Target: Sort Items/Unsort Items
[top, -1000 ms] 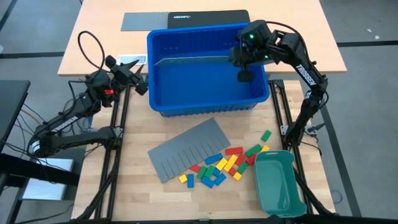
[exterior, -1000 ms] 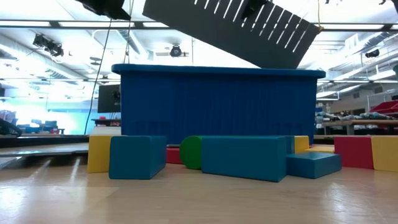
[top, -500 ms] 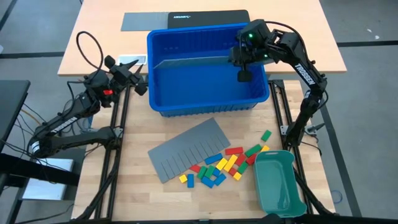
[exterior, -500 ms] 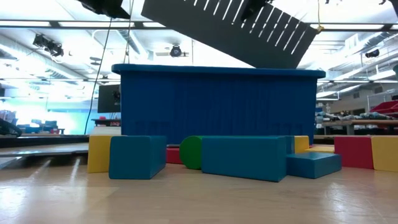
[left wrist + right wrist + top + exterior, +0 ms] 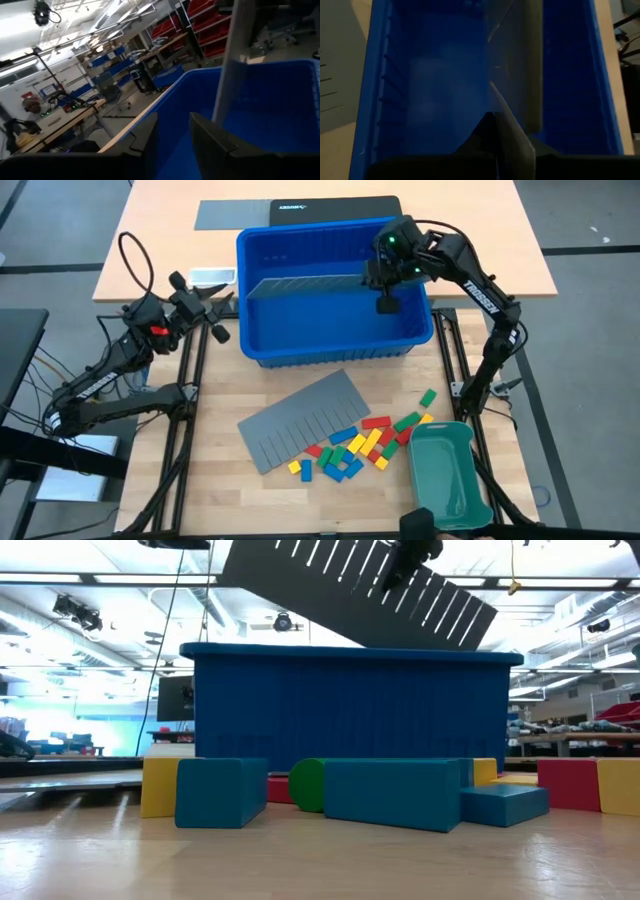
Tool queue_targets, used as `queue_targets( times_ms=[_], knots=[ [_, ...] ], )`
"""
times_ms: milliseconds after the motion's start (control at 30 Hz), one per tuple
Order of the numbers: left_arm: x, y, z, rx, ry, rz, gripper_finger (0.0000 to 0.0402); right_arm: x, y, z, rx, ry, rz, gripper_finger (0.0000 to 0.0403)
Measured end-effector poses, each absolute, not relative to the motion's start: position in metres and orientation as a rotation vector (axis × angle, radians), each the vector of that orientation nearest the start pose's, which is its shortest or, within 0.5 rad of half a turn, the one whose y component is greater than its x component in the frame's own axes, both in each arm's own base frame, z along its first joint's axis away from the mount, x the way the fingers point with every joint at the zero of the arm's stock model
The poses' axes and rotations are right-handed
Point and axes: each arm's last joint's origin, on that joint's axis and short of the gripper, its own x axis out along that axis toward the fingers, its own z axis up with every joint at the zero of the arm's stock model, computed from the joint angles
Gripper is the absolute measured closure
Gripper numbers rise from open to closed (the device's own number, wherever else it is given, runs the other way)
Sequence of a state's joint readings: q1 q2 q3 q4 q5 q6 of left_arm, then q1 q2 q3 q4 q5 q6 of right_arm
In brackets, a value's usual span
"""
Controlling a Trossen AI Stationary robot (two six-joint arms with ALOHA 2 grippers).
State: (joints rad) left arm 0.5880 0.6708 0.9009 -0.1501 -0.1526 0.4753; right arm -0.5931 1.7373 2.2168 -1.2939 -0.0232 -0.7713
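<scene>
Several red, yellow, green and blue blocks (image 5: 358, 445) lie loose on the table near its front; the low view shows them close up (image 5: 390, 795). My right gripper (image 5: 385, 280) is over the right part of the blue bin (image 5: 335, 352), shut on a grey slotted divider sheet (image 5: 300, 281) that stands on edge and rises tilted above the bin's rim (image 5: 340, 590). My left gripper (image 5: 222, 315) hovers left of the bin, open, with nothing between its fingers (image 5: 174, 145). My right gripper pinches the divider sheet between its two fingers near the sheet's right end (image 5: 496, 107). The fingers come from above, slanting down. The sheet stands on edge and tilted, its left end higher. The bin's wall hides its lower edge, so I cannot tell whether it rests on the bin.
A second grey slotted sheet (image 5: 300, 418) lies flat on the table beside the blocks. A teal tray (image 5: 447, 472) stands at the front right. A flat black object (image 5: 335, 208) and a grey sheet (image 5: 232, 213) lie beyond the bin.
My right gripper has sunk a little toward the bin with the divider sheet, which now tilts more steeply in the low view. My left gripper has turned a little beside the bin, staying open.
</scene>
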Motion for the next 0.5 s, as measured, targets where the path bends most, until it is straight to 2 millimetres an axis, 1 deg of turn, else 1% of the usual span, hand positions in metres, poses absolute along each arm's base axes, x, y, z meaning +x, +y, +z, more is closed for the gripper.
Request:
queue_targets(
  times_ms=[233,400,500],
  knots=[
    [0.112,0.079,0.388,0.46,0.095,0.707,0.0285,0.273,-0.193,0.44,-0.445,0.976,-0.197,0.0403],
    [0.112,0.079,0.389,0.461,0.091,0.706,0.0285,0.276,-0.197,0.432,-0.443,0.976,-0.202,0.0403],
    [0.112,0.079,0.389,0.462,0.091,0.706,0.0285,0.277,-0.198,0.432,-0.45,0.973,-0.205,0.0403]
  ],
)
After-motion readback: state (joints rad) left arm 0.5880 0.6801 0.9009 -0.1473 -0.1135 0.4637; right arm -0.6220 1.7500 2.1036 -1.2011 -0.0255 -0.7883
